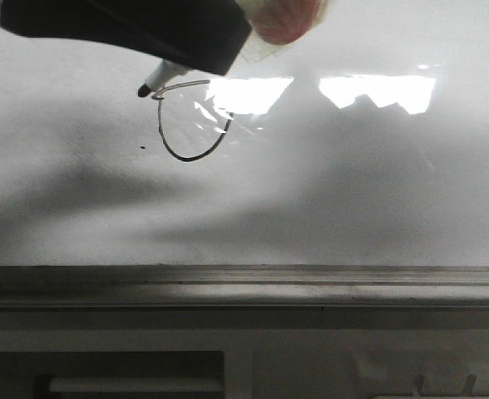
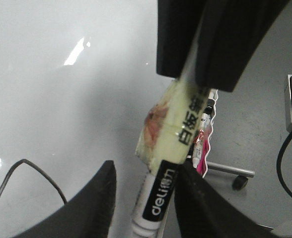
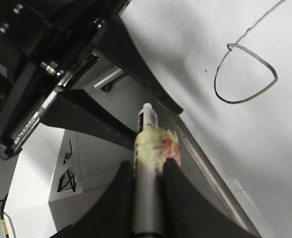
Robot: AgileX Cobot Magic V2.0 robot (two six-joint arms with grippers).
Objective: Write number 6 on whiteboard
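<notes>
On the whiteboard (image 1: pixel 353 191) the number 6 (image 1: pixel 186 159) stands as a thin black loop, with a long stem running off it in the right wrist view (image 3: pixel 260 20). A white marker (image 2: pixel 158 198) with yellowish tape round its barrel has its black tip (image 1: pixel 144 90) just left of the loop's top; contact with the board cannot be told. My right gripper (image 3: pixel 147 166) is shut on the marker's grey barrel. My left gripper (image 2: pixel 146 171) is open around the marker's labelled end, one finger (image 2: pixel 200 203) against it, the other (image 2: pixel 89 206) apart.
A grey tray ledge (image 1: pixel 244 287) runs along the board's lower edge. A tiny black speck (image 1: pixel 142 148) lies left of the loop. Bright light reflections (image 1: pixel 377 90) sit on the board. Off the board are a pink-edged packet (image 2: pixel 204 148), a caster wheel (image 2: pixel 240 182) and a black cable (image 2: pixel 285 158).
</notes>
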